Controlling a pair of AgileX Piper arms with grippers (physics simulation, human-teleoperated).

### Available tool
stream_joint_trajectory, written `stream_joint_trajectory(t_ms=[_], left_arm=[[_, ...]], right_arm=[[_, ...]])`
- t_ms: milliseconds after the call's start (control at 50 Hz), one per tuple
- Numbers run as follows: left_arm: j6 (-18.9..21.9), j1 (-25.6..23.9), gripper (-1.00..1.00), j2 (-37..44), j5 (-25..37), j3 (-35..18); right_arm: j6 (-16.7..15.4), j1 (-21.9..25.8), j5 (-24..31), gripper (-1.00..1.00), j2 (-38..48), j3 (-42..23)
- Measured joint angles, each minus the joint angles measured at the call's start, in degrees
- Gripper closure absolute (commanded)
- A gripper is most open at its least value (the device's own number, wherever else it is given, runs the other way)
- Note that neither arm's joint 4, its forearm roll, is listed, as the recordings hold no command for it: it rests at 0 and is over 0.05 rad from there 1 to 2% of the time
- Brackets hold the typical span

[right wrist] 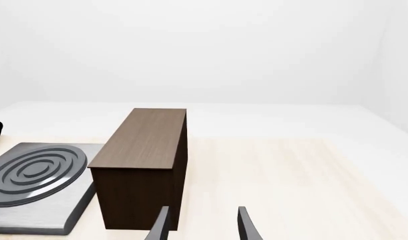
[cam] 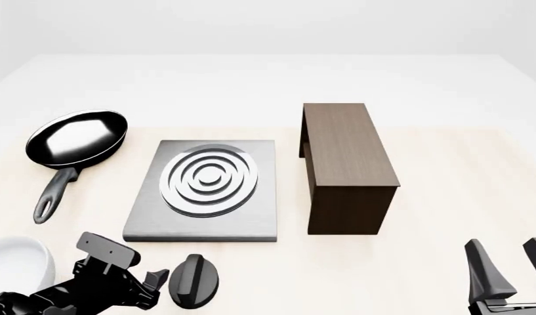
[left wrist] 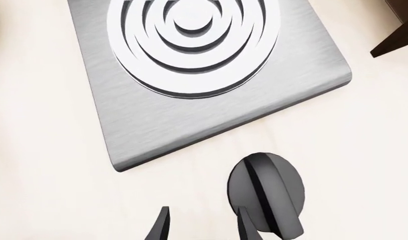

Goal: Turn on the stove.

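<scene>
The stove is a flat grey slab [cam: 206, 220] with silver burner rings [cam: 208, 179], left of the table's middle. Its black ridged knob [cam: 193, 281] lies on the table just in front of the slab. My left gripper [cam: 158, 283] sits low, right beside the knob on its left. In the left wrist view the slab [left wrist: 190, 115] fills the upper part of the frame, my left gripper [left wrist: 204, 227] is open, and one finger overlaps the knob [left wrist: 270, 187], which lies mostly outside the gap. My right gripper [cam: 508, 269] stands open and holds nothing at the front right.
A black frying pan [cam: 75, 138] lies at the back left. A white bowl [cam: 14, 269] is at the front left beside my left arm. A dark brown wooden box [cam: 346, 164] stands right of the stove, also seen from the right wrist as the box [right wrist: 140, 165].
</scene>
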Motion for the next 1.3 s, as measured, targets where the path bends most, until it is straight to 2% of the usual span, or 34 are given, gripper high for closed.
stream_joint_trajectory(t_ms=[860, 1300], left_arm=[[-4.6, -6.4, -1.00, 5.6, -3.1, -0.2], [-7.2, -9.5, -1.00, 6.1, -2.7, -1.2]], right_arm=[[0.0, 0.0, 0.0, -1.00, 0.0, 0.0], [0.0, 0.0, 0.0, -1.00, 0.0, 0.0]])
